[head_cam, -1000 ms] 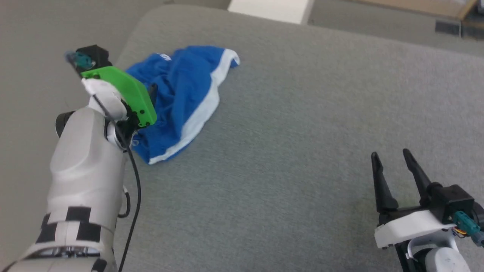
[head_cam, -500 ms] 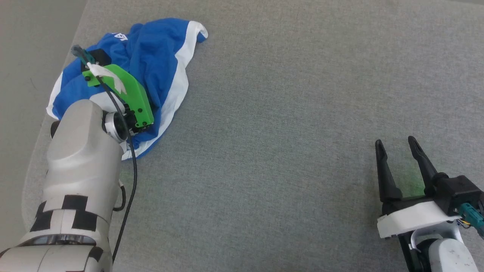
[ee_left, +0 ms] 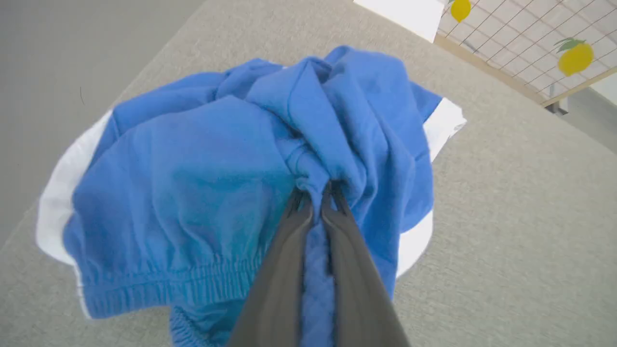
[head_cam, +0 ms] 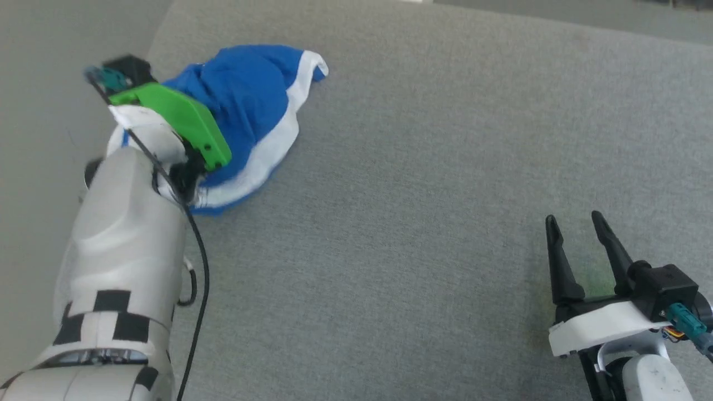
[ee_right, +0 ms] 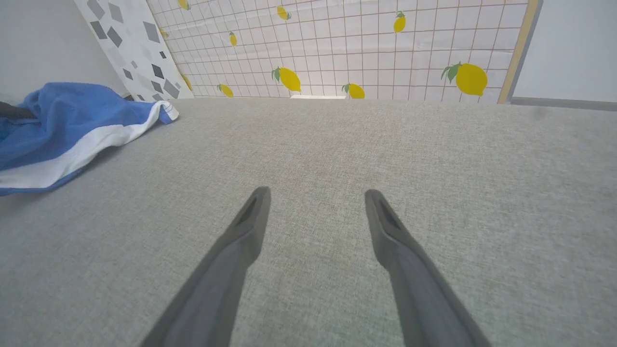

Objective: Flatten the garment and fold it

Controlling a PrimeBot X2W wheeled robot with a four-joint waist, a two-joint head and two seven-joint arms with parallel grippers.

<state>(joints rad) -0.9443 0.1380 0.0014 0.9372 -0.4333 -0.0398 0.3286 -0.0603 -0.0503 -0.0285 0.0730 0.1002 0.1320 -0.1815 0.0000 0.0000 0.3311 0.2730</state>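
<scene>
The shorts (head_cam: 250, 106) sit bunched at the far-left corner of the grey worktop (head_cam: 423, 167), close to its left edge, not flat yet. Left pincer (ee_left: 315, 193) is clenched on a pinch of blue cloth near the middle of the heap. In the left wrist view a fold runs down between its two fingers, w/ the elastic waistband (ee_left: 193, 284) gathered just below-left of the grip. Right pincer (head_cam: 574, 218) is released, fingers spread, over bare worktop at lower right, well apart from the shorts.

Key relation: from the right pincer the shorts lie up & to the left, across most of the worktop. The heap's long axis runs diagonally in the head view, along the white side stripe (head_cam: 278, 145) from near-left to the far-right tip. Left arm is plainly the nearer one.

Judgement: early flattening stage. Prob. needs a 2nd hold next, e.g. right pincer on the striped edge, so both can pull apart along that axis. Risk: a mid-heap grip may lift several layers at once.
</scene>
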